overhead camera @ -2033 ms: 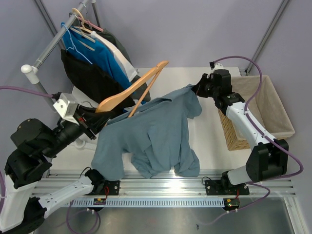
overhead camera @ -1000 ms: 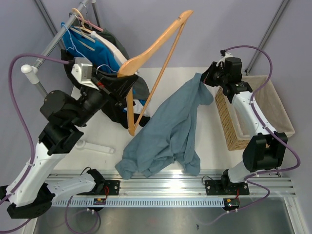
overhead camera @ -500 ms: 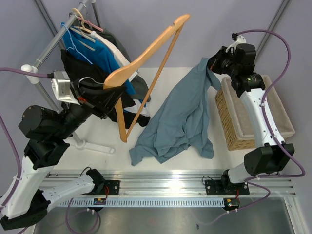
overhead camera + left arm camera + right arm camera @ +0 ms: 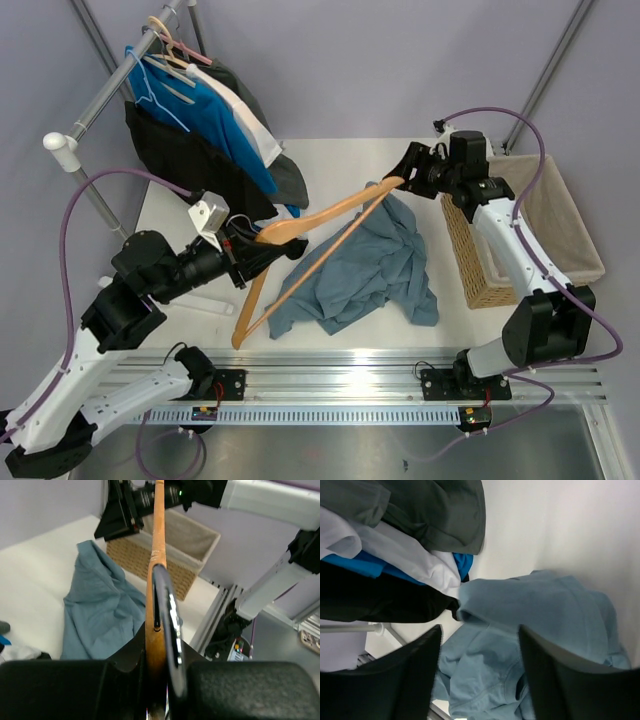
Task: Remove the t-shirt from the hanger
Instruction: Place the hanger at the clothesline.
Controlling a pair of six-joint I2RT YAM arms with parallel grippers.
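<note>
Left jaws clamp the hanger; right jaws stand apart, empty. Lift it away gently; the t-shirt seemingly lies free.

No word, number or brand could be read in any view. Just in front of the metal rail, two small coloured tags sat by the arm bases, too small to make out. Beyond the rail, the t-shirt and the wooden hanger showed only plain surfaces.

Robot lab, aluminium rail, grey backdrop
</note>
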